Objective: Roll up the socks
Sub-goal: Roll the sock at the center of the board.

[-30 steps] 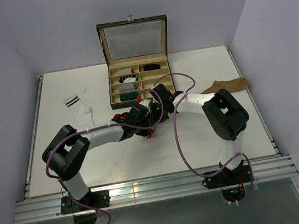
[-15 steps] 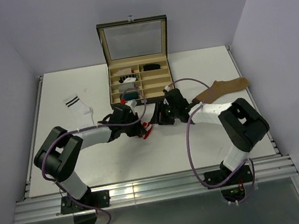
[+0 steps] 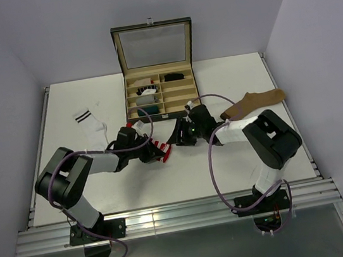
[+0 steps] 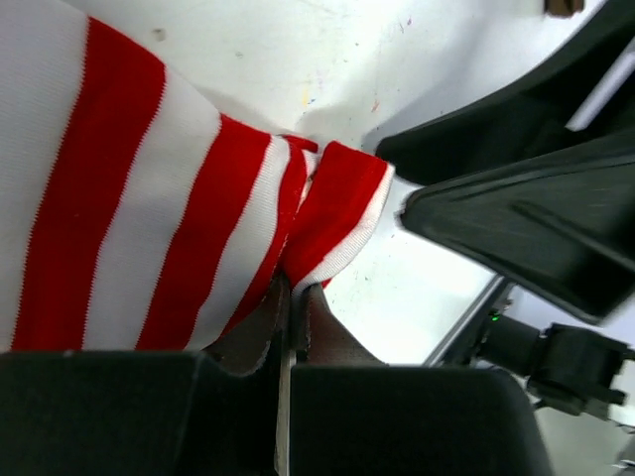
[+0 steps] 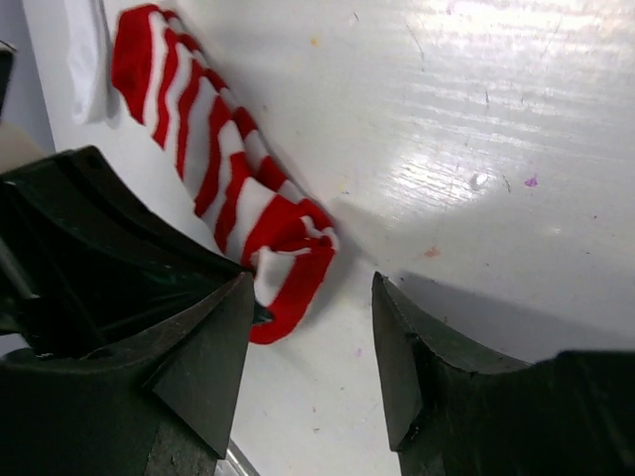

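The red-and-white striped sock (image 3: 163, 153) lies on the table in front of the box, stretched out in the right wrist view (image 5: 213, 169). My left gripper (image 3: 150, 151) is shut on one end of it; in the left wrist view the fabric (image 4: 159, 218) is pinched between the jaws (image 4: 295, 300). My right gripper (image 3: 181, 136) stands open just right of the sock, its fingers (image 5: 313, 347) apart with bare table between them and the sock's end by the left finger. The white sock (image 3: 92, 125) lies at the left. The tan sock (image 3: 258, 99) lies at the right.
An open compartment box (image 3: 162, 106) with a raised glass lid stands at the back centre, with small rolled bundles in its left compartments. The table's raised rail (image 3: 39, 141) runs along the left side. Purple cables loop over both arms.
My right gripper opened and let go of the striped sock. My left gripper pulled the sock to the left and nearer, so the two grippers have come apart.
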You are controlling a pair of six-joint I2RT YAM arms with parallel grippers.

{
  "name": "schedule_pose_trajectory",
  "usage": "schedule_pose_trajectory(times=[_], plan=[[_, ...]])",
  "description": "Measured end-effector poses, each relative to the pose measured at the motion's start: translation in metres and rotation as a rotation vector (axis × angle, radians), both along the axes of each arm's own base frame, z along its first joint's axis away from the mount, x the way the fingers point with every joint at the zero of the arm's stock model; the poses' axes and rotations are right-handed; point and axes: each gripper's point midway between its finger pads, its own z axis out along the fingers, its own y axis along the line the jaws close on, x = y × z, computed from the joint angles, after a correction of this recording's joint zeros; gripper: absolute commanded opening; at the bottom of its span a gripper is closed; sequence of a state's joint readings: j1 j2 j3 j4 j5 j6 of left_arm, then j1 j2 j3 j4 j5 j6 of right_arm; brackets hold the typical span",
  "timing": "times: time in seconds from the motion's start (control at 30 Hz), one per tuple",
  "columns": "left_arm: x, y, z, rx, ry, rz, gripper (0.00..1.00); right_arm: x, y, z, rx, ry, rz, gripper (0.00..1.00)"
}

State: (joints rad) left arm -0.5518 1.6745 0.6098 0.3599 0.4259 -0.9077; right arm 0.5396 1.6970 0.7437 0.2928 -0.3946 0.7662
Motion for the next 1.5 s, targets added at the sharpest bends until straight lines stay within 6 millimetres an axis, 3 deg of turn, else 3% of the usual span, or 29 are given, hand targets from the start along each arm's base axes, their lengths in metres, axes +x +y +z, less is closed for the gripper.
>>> schedule_pose_trajectory(times=[0.13, 0.47, 0.77, 0.87, 0.97, 1.0, 1.1, 1.3, 1.5], plan=[[-0.001, 0.005, 0.000, -0.040, 0.035, 0.037, 0.01, -0.007, 0.006, -0.015, 0.023, 0.058, 0.033, 0.57], [0.001, 0.011, -0.001, -0.070, 0.079, 0.087, 0.01, -0.011, 0.021, -0.015, 0.085, 0.088, 0.106, 0.56], [0.001, 0.015, -0.001, -0.086, 0.093, 0.107, 0.01, -0.009, 0.032, -0.018, 0.112, 0.108, 0.144, 0.49], [0.001, 0.015, -0.001, -0.090, 0.092, 0.107, 0.01, -0.008, 0.036, -0.020, 0.124, 0.117, 0.156, 0.42], [0.002, 0.016, -0.001, -0.091, 0.091, 0.107, 0.01, -0.008, 0.039, -0.023, 0.132, 0.129, 0.162, 0.28], [0.001, 0.016, -0.001, -0.091, 0.090, 0.107, 0.02, -0.007, 0.039, -0.024, 0.131, 0.132, 0.162, 0.16], [0.001, 0.016, -0.002, -0.090, 0.090, 0.107, 0.11, -0.008, 0.039, -0.026, 0.132, 0.137, 0.161, 0.00], [0.003, 0.017, -0.001, -0.070, 0.083, 0.104, 0.40, -0.007, 0.035, -0.027, 0.101, 0.134, 0.152, 0.00], [0.016, 0.025, 0.012, 0.043, -0.010, 0.108, 0.52, -0.002, 0.022, -0.026, -0.031, 0.134, 0.101, 0.00]])
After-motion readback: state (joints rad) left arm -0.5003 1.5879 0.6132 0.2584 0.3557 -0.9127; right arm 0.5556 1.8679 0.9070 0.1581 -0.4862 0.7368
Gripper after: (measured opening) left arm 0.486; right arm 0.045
